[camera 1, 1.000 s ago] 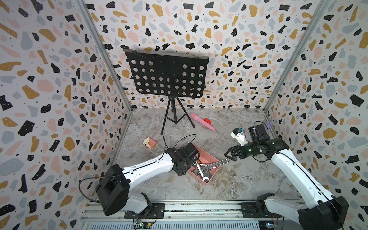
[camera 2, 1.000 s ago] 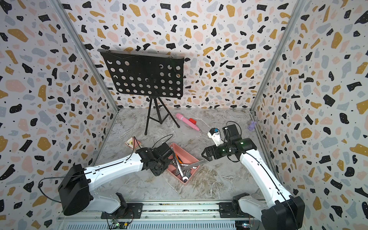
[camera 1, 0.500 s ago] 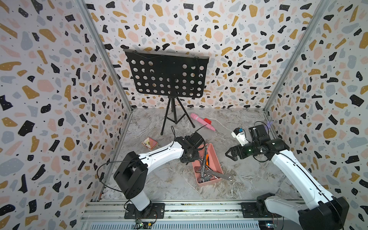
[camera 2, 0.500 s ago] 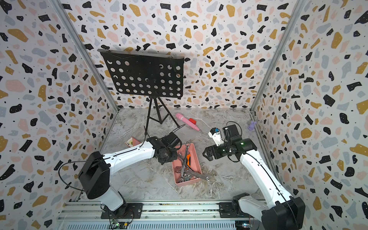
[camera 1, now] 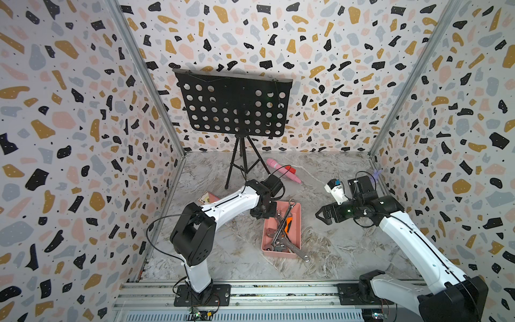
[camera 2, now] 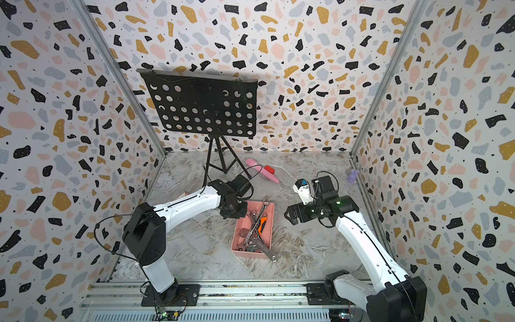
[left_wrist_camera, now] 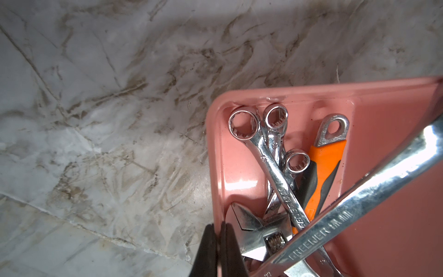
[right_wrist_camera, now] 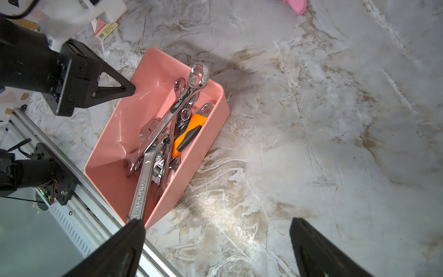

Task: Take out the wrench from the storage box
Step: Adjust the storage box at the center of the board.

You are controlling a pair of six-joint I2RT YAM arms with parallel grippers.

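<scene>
- The storage box (camera 1: 299, 223) sits on the marbled worktop (camera 1: 237, 251) between your two arms, with its long side running roughly front to back.
- The wrenches (camera 1: 280, 232) lie heaped inside it, crossed over one another, with an orange-handled wrench (camera 1: 289, 226) among them.
- The ring end of a long wrench (right_wrist_camera: 165, 118) pokes over the far rim. Another, the overhanging wrench (camera 1: 298, 252), sticks out past the near corner onto the worktop.
- Your left tool (left_wrist_camera: 219, 230) is clamped tight on the box's left wall near its far end, one finger inside and one outside. It grips no wrench.
- Your right tool (camera 1: 320, 216) hangs above the worktop just right of the box, jaws spread wide and holding nothing.
- Behind them stands a black music stand (camera 1: 232, 108), and a pink object (camera 1: 282, 170) lies beside its legs.
</scene>
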